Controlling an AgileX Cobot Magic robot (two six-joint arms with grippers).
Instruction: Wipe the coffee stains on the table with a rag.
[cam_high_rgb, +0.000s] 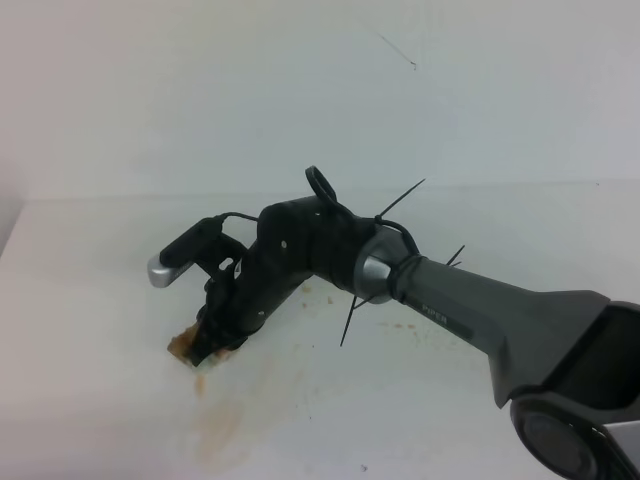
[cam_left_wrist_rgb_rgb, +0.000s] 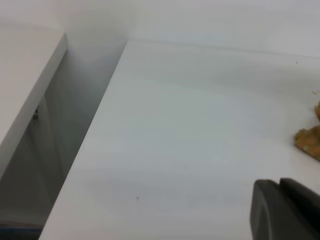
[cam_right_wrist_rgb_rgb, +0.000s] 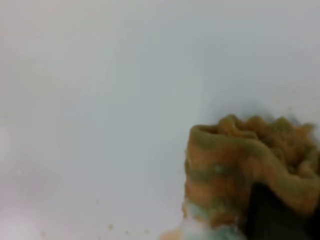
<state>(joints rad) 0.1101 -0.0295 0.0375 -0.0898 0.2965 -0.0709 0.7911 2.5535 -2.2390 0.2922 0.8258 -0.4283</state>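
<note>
**Right arm presses the stained rag on the table**

From my remote station I see in the high view the right gripper (cam_high_rgb: 207, 345) reaching across the middle to the left part of the table (cam_high_rgb: 90, 330). Its fingers are clenched on the rag (cam_high_rgb: 184, 345), which touches the white surface at the gripper tip. Only a small brown-orange edge of the cloth shows there, on the left side of the fingers.

In the right wrist view the rag (cam_right_wrist_rgb_rgb: 240, 165) fills the lower right corner. It is a lumpy wad, mostly orange-brown, with a pale greenish part at the bottom. A dark finger (cam_right_wrist_rgb_rgb: 272, 215) covers part of it. The view is blurred, so I cannot read finer details.

The coffee stains (cam_high_rgb: 218, 425) lie just in front of the rag in the high view: a pale tan smear that runs toward the lower edge, and a small darker speck near the cloth. Some faint specks also sit under the arm (cam_high_rgb: 480, 315), more to the right.

In the left wrist view, only a dark part of the left gripper (cam_left_wrist_rgb_rgb: 285, 210) shows at the bottom right corner. I cannot tell if it is released or clenched. The rag (cam_left_wrist_rgb_rgb: 310, 140) appears at the right edge of that view, well apart from it.
</note>
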